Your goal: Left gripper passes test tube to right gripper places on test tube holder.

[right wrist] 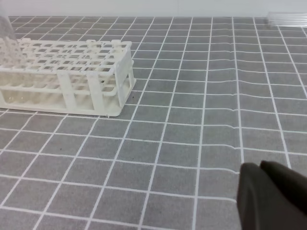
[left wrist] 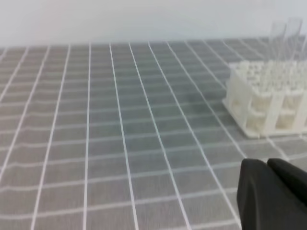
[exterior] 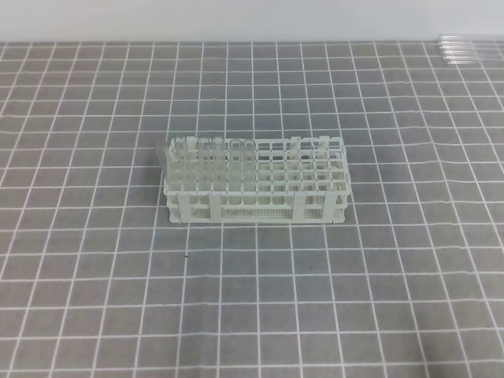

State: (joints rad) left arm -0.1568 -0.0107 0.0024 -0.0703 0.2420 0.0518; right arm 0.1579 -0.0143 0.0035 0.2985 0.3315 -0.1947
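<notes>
Grey white-gridded mat [exterior: 94, 299]

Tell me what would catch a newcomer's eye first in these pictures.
The white test tube holder stands alone in the middle of the grey gridded mat, with clear tubes upright in its left-hand holes. A few spare tubes lie at the mat's far right corner. Both claws are shut and empty: only a dark tip of the left claw and the right claw shows, low in each wrist view.

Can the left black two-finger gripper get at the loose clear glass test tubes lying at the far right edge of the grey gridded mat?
Probably not easily. The loose tubes lie far right, beyond the white plastic rack; the left gripper sits shut, left of the rack. Bare mat lies between, but reach looks long.
</notes>
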